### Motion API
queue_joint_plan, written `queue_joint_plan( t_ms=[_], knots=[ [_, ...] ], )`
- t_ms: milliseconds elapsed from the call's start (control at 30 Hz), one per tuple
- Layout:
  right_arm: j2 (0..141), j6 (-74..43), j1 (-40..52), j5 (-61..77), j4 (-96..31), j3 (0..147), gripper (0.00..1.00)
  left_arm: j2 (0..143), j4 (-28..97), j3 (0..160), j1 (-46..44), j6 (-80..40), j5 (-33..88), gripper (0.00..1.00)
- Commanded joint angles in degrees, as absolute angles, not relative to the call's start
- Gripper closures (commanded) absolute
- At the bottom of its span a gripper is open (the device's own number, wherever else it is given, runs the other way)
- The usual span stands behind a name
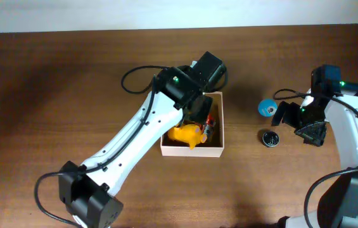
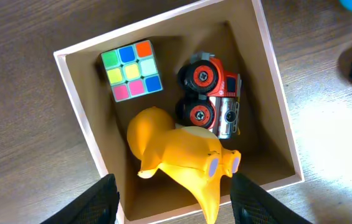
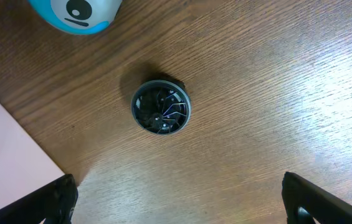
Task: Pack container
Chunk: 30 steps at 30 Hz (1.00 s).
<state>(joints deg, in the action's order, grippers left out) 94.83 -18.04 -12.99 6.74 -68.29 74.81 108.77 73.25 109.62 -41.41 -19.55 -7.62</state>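
**Brown wood counter [image 1: 52, 95], container [image 2: 76, 118] partly filled**

The container sits mid-counter, right below my left hand [image 2: 174, 199], whose fingers are partly open and hold nothing. Inside it are a colour cube [image 2: 132, 70], a red truck [image 2: 216, 93] and a yellow duck [image 2: 182, 155]. My right hand [image 3: 185, 202] hangs wide over a dark round disc [image 3: 161, 107], with a blue ball [image 3: 76, 12] near it, both outside the container.

The dark brown wooden table [image 1: 52, 95] carries 3 things. The white-walled container [image 1: 191, 151] stands near its middle. A blue ball [image 1: 267, 107] with a printed eye lies to its right. A dark round disc [image 1: 270, 138] lies near the ball, not touching it.
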Motion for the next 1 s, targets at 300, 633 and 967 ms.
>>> queue_joint_plan(
  t_ms=[300, 633, 967],
  knots=[
    [95.00, -18.28, -13.21, 6.83, -68.14, 75.42, 0.01, 114.37, 69.87, 103.09, -45.91, -21.21, -2.28, 0.41],
    [95.00, -18.28, -13.21, 6.85, -68.14, 75.42, 0.01, 116.77, 60.47, 101.19, -48.23, -20.80, 4.45, 0.43],
    [95.00, -18.28, -13.21, 6.83, -68.12, 75.42, 0.01, 115.63, 58.98, 102.15, -48.23, -19.66, 5.54, 0.46]
  ],
)
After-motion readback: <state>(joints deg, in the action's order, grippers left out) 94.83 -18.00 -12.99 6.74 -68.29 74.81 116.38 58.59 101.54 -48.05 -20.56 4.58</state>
